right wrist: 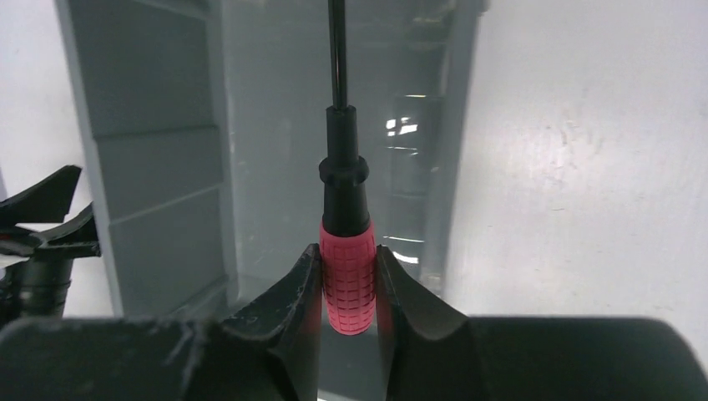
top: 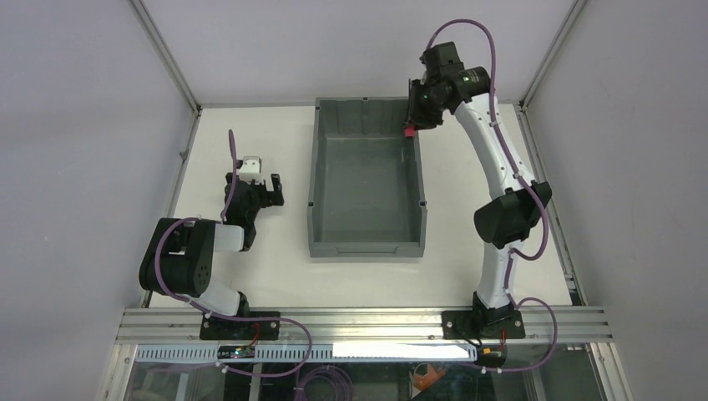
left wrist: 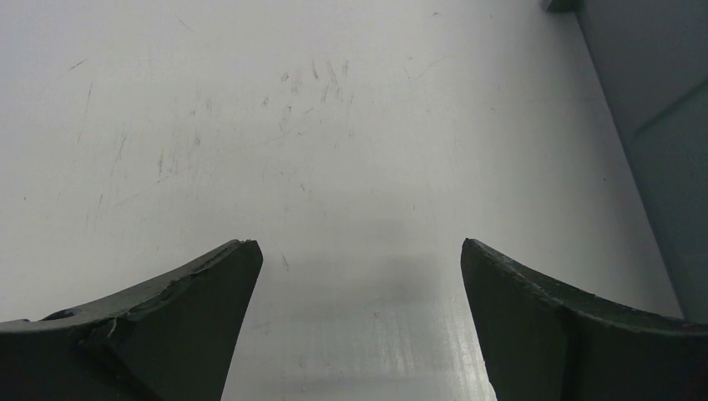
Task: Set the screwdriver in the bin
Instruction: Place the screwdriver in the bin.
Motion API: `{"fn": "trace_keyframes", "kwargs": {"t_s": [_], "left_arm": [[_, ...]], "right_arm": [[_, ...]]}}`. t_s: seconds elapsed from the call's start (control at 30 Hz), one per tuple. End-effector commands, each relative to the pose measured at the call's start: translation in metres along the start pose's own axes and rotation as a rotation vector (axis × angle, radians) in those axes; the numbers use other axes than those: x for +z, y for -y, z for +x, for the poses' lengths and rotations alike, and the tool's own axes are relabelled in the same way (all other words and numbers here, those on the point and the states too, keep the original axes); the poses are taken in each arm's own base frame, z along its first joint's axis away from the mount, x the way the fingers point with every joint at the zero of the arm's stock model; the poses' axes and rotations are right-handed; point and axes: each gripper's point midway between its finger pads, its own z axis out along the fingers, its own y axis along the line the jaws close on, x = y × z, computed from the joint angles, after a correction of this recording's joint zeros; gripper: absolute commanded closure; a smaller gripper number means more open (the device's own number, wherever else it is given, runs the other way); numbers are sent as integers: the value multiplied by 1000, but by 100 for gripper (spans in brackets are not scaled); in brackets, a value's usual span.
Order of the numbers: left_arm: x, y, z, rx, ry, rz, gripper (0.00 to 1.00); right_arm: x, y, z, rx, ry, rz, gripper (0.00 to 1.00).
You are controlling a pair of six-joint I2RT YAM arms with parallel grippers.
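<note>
Right gripper [right wrist: 347,255] clamped on screwdriver [right wrist: 348,280] by its red handle, shaft pointing away from the wrist. It hangs over bin [top: 316,180] at the far right corner, just inside the right wall. Step: release, I'd say. Next: nudge inward off the wall, then open. Bin sits mid-bench toward the far edge, nothing visible inside. Left gripper [left wrist: 359,251] wide, holding nothing, over bench [top: 275,267] left of bin.
</note>
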Motion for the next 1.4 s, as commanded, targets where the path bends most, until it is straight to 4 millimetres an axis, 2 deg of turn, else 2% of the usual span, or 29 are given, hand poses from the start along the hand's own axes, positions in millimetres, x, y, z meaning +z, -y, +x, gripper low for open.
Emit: {"fn": "trace_keyframes", "kwargs": {"t_s": [0.0,0.17,0.43,0.63,1.0,1.37], "left_arm": [[-2,-1,-16,-15,54,7,1],[-2,-1,-16,-14,53,7,1],[-2,-1,-16,-15,54,7,1],[-2,-1,-16,-16,54,7,1],[-2,-1,-16,-15,53,7,1],[-2,-1,-16,-15,53,7,1]], "right_arm": [[-29,-49,-10,-5,89,-133,85],[-6,-78,15,-23,28,-157,85],[35,-97,53,-41,-44,-90,85],[72,-88,74,-35,-85,12,85],[133,-76,114,-2,-188,94,83],[174,-63,141,8,-265,156,81]]}}
